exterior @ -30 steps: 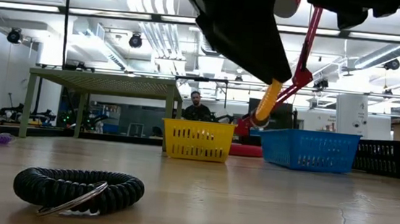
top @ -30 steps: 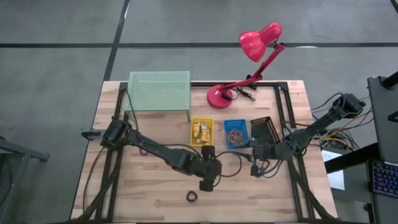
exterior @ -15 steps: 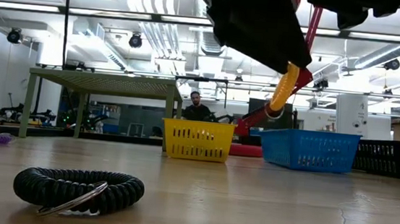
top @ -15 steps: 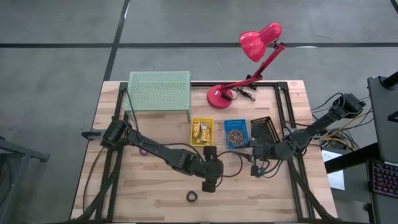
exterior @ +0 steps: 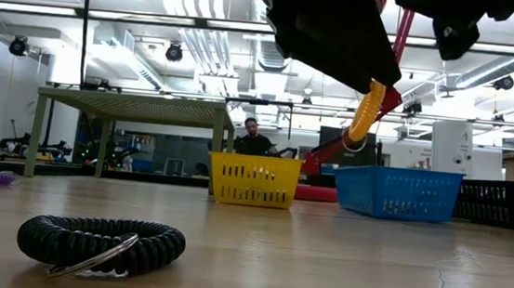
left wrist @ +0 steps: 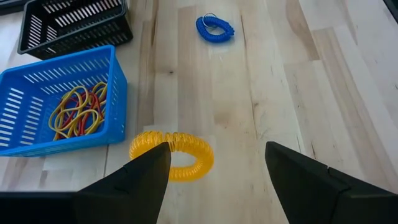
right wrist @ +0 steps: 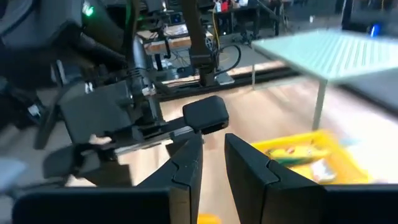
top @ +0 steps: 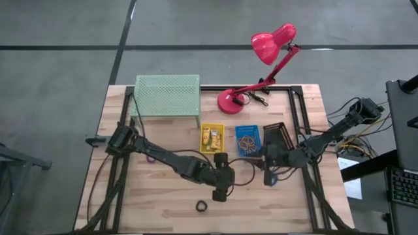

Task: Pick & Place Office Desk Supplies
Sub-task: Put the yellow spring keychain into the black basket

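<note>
Hovering with fingers spread wide, left hand [left wrist: 214, 177] with the yellow coil ring [left wrist: 172, 156] hanging from one finger, above the bench [left wrist: 273, 93] beside the blue basket [left wrist: 37, 93]; waiting farther right, right hand [right wrist: 211, 165], fingers nearly together, holding nothing.

Rubber bands [left wrist: 76, 112] in basket [left wrist: 118, 93].

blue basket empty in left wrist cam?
No, the blue basket holds a tangle of yellow, orange and red rubber bands.
</note>
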You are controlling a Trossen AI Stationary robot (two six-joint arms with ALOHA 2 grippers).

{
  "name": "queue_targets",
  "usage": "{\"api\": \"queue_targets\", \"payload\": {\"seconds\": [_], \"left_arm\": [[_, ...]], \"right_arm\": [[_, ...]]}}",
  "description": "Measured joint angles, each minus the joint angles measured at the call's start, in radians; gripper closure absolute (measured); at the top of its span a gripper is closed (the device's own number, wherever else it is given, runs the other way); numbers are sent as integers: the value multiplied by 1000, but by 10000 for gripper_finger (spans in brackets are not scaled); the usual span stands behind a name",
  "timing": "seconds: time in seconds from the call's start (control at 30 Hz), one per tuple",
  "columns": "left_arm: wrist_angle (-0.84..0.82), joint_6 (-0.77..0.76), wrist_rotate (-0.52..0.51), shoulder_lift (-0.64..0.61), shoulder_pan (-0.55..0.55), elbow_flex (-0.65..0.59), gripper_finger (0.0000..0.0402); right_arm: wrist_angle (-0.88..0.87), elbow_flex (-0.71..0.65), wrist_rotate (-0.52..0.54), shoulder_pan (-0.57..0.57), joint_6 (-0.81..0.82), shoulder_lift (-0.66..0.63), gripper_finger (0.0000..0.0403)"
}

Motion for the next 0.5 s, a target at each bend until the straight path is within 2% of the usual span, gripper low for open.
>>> {"api": "queue_targets", "payload": {"seconds": [0.07, 0.17, 0.27, 0.4, 0.5], "left_arm": [[2, 0, 0, 0, 1, 0, 135], [4, 0, 0, 0, 2, 0, 135], [0, 0, 0, 0, 2, 0, 135], [-5, 19, 0, 0, 3, 0, 135], [-5, 31, 0, 0, 3, 0, 135]], "right_arm": [[-24, 0, -39, 0, 84, 0, 335], [-127, 0, -139, 1, 102, 2, 335], [-200, 0, -155, 21, 115, 46, 335], [-142, 0, -153, 67, 102, 149, 335], [-63, 0, -153, 103, 30, 233, 335]]}}
